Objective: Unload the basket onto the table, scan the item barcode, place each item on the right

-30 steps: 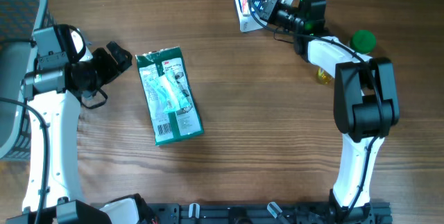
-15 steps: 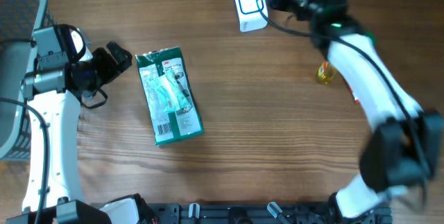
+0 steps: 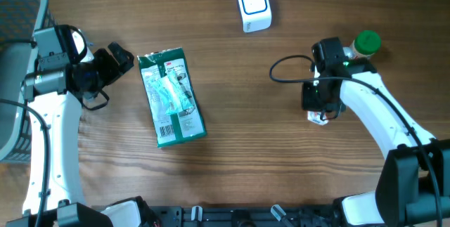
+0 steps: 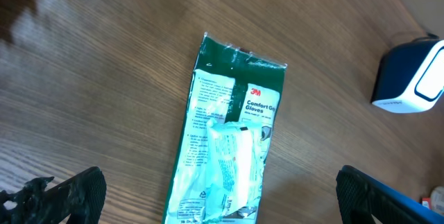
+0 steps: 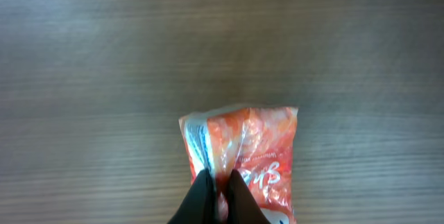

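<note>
A: Where is the item right now?

B: The orange packet is in the right end effector, whose fingers are pinched closed on the packet's near edge. It is low over the bench; I cannot tell whether it touches the wood.

A: And the scanner?

B: The scanner stands near the far edge of the bench, well apart from the packet. Its window faces up, and nothing is over it.

A: So which step is this?

B: I judge it a carrying step, not the scan itself. The packet is gripped but is nowhere near the window. No barcode shows on the side the wrist camera sees.

A: What does the next move call for?

B: The arm has just come from the scanner and now has to set the packet down. The thin film may sag from a grip on one edge, so the packet should be lowered slowly.

A: The other arm?

B: The left end effector hangs wide open, holding nothing, just beside the green glove pack. The pack lies flat on the bench, untouched.
</note>
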Motion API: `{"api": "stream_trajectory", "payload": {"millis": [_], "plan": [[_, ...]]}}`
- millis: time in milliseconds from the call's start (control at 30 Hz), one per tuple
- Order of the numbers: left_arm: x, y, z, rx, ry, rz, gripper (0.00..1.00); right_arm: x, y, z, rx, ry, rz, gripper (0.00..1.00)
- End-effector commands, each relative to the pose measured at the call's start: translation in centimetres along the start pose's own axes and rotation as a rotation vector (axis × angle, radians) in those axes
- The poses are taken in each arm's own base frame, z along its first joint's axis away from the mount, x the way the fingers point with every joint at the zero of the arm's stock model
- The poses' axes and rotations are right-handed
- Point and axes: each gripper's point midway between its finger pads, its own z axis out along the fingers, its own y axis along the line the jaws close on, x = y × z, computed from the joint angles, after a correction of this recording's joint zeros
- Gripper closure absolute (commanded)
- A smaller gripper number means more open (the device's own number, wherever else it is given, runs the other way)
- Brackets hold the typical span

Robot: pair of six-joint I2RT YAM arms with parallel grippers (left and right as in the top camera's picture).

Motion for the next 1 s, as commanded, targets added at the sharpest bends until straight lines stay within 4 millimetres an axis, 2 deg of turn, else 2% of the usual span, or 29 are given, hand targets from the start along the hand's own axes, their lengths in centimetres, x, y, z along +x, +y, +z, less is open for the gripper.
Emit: {"api": "stream_trajectory", "payload": {"millis": [0, 67, 100, 133, 167, 233, 300, 400, 467, 500, 567, 633, 733, 833, 900, 967], "plan": [[-0.3, -0.3, -0.3, 0.004, -0.015, 0.025, 0.0, -1.0, -1.8, 0.7, 0.103, -0.06, -0.025, 0.92], [-0.3, -0.3, -0.3, 0.004, -0.015, 0.026, 0.0, -1.8, -1.6, 0.7, 0.094, -0.088, -0.068, 0.78], [-0.3, -0.3, -0.3, 0.005, -0.015, 0.026, 0.0, -2.2, -1.4, 0.6, 0.086, -0.104, -0.089, 0.67], [-0.3, -0.3, -0.3, 0.004, -0.015, 0.026, 0.0, -2.4, -1.1, 0.6, 0.072, -0.111, -0.088, 0.35], [-0.3, -0.3, -0.3, 0.004, -0.015, 0.025, 0.0, -2.7, -0.3, 0.3, 0.04, -0.119, -0.098, 0.31], [-0.3, -0.3, -0.3, 0.005, -0.015, 0.026, 0.0, -3.5, 1.3, -0.7, -0.012, -0.142, -0.139, 0.36], [-0.3, -0.3, -0.3, 0.004, -0.015, 0.026, 0.0, -4.4, 5.6, -2.9, -0.151, -0.176, -0.201, 0.43], [-0.3, -0.3, -0.3, 0.004, -0.015, 0.026, 0.0, -3.4, 15.9, -7.1, -0.465, -0.228, -0.376, 0.46], [-0.3, -0.3, -0.3, 0.004, -0.015, 0.026, 0.0, -2.6, 21.8, -8.5, -0.559, -0.313, -0.459, 0.46], [-0.3, -0.3, -0.3, 0.004, -0.015, 0.025, 0.0, -2.4, 24.5, -8.9, -0.586, -0.368, -0.51, 0.46], [-0.3, -0.3, -0.3, 0.004, -0.015, 0.025, 0.0, -2.1, 28.4, -9.0, -0.583, -0.479, -0.58, 0.46], [-0.3, -0.3, -0.3, 0.005, -0.015, 0.026, 0.0, -2.5, 33.0, -7.6, -0.57, -0.613, -0.627, 0.46], [-0.3, -0.3, -0.3, 0.004, -0.015, 0.025, 0.0, -1.9, 36.3, -4.6, -0.589, -0.652, -0.657, 0.45], [-0.3, -0.3, -0.3, 0.004, -0.015, 0.026, 0.0, -1.4, 37.5, -0.3, -0.574, -0.632, -0.67, 0.44], [-0.3, -0.3, -0.3, 0.004, -0.015, 0.026, 0.0, -0.8, 37.6, 1.2, -0.576, -0.596, -0.681, 0.44], [-0.3, -0.3, -0.3, 0.004, -0.015, 0.025, 0.0, 0.2, 38.2, 1.3, -0.625, -0.559, -0.705, 0.45]]}}
